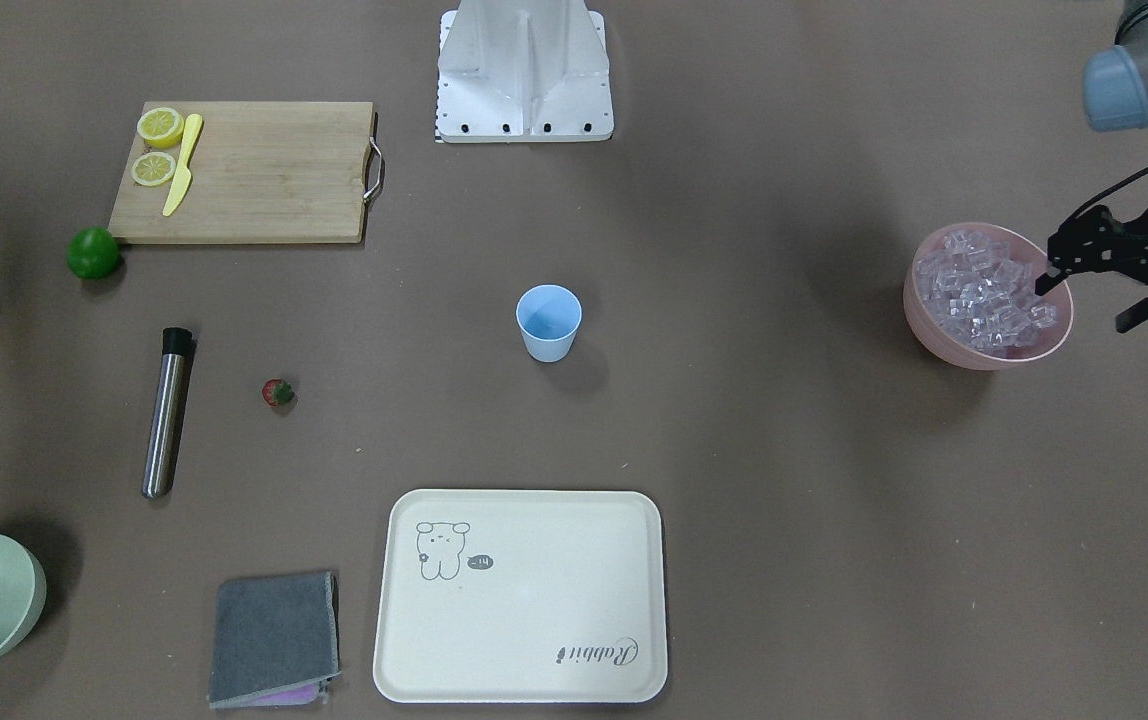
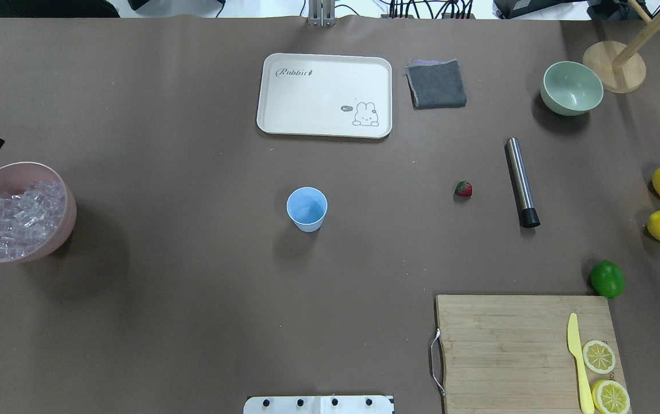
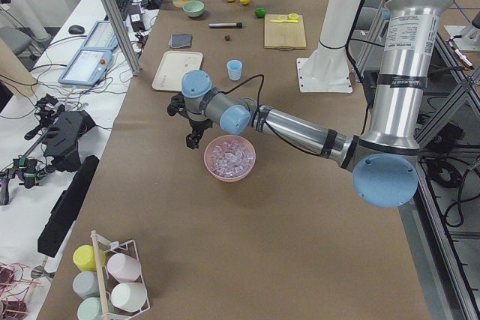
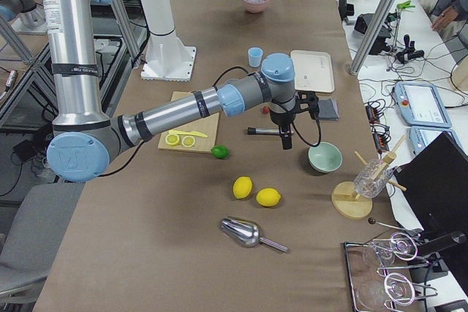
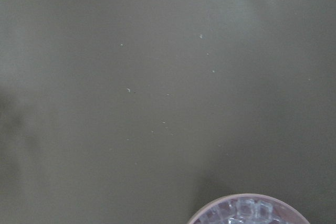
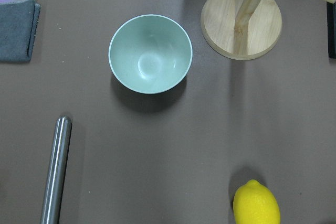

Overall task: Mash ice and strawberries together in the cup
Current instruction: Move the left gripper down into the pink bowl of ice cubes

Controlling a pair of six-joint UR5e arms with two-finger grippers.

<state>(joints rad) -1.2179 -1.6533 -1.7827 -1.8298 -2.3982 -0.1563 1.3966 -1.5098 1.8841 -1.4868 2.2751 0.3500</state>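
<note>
In the front-facing view you are seeing the light-blue cup (image 1: 548, 322) standing upright at mid-table, well apart from the strawberry (image 1: 277, 392) and the ice (image 1: 979, 290) heaped in the pink bowl (image 1: 939, 345), over whose rim the left gripper (image 1: 1084, 307) is hovering, fingers spread, holding nothing. In the right-side view the right gripper (image 4: 286, 142) is hanging near the steel rod (image 4: 260, 131); it is wide open.

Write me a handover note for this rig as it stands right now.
Left gripper: open, empty, hovering at the pink bowl's rim.
Right gripper: raised near the steel rod; it is open.
Cup: upright and empty.
Ice: in the pink bowl.
Strawberry: lying loose between cup and rod.
Done: nothing.
Left: load ice and strawberry, then mash.
</note>
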